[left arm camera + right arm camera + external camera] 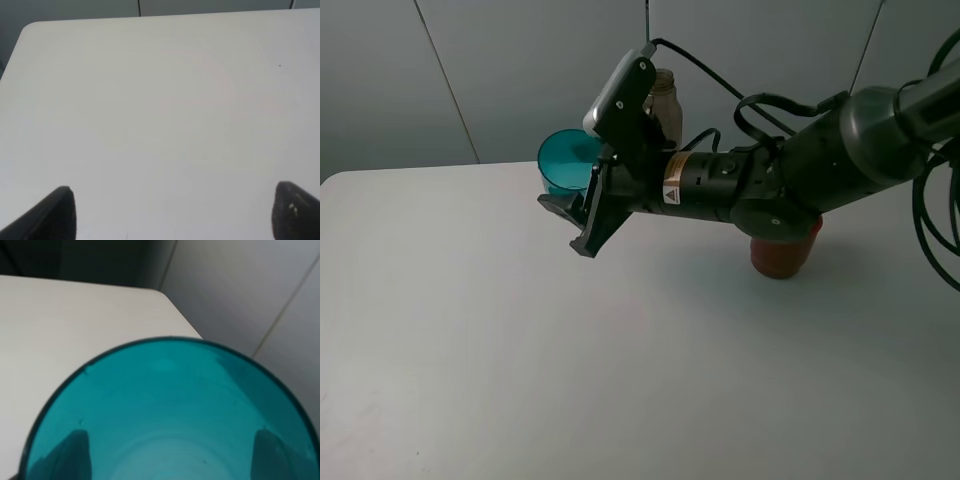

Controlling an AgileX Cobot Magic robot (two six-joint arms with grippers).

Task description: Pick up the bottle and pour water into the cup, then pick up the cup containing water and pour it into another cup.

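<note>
My right gripper reaches across to the back left of the table and is shut on the translucent teal cup, which is off the table and tilted. In the right wrist view the cup fills the frame, and both dark fingers show through its walls. The smoky-grey bottle stands behind the right arm, only its neck and shoulder showing. The red-orange other cup stands on the table under the arm, its top hidden. My left gripper is open over bare table, nothing between its fingers.
The white table has a rounded back-left corner well to the left of the cup. A grey panelled wall rises behind it. The right arm's black cables hang at the right edge.
</note>
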